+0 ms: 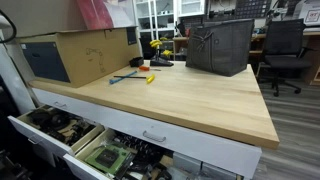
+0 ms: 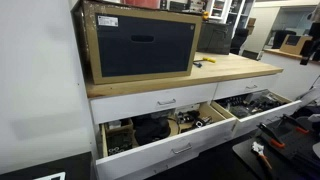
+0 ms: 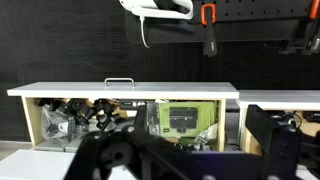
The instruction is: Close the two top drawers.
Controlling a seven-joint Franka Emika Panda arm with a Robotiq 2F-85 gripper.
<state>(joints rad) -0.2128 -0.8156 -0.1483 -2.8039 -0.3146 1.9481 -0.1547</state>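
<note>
Two wide white drawers stand pulled out below the wooden benchtop (image 2: 230,68), both full of parts. In an exterior view they are the left drawer (image 2: 185,149) and the right drawer (image 2: 279,112). Above them, two white fronts with silver handles (image 2: 165,101) sit flush under the benchtop. Open drawers also show in an exterior view (image 1: 40,135). In the wrist view one open drawer's white front (image 3: 60,90) with its handle (image 3: 118,82) faces me, with a green box (image 3: 181,119) inside. My gripper (image 3: 185,155) is open and empty over it, its fingers dark and blurred.
A large cardboard box (image 2: 140,42) stands on the benchtop, also shown in an exterior view (image 1: 85,52). A grey bin (image 1: 219,46) and small tools (image 1: 140,75) lie further along. An office chair (image 1: 285,50) stands behind. Tools lie on a black mat (image 2: 262,150) before the drawers.
</note>
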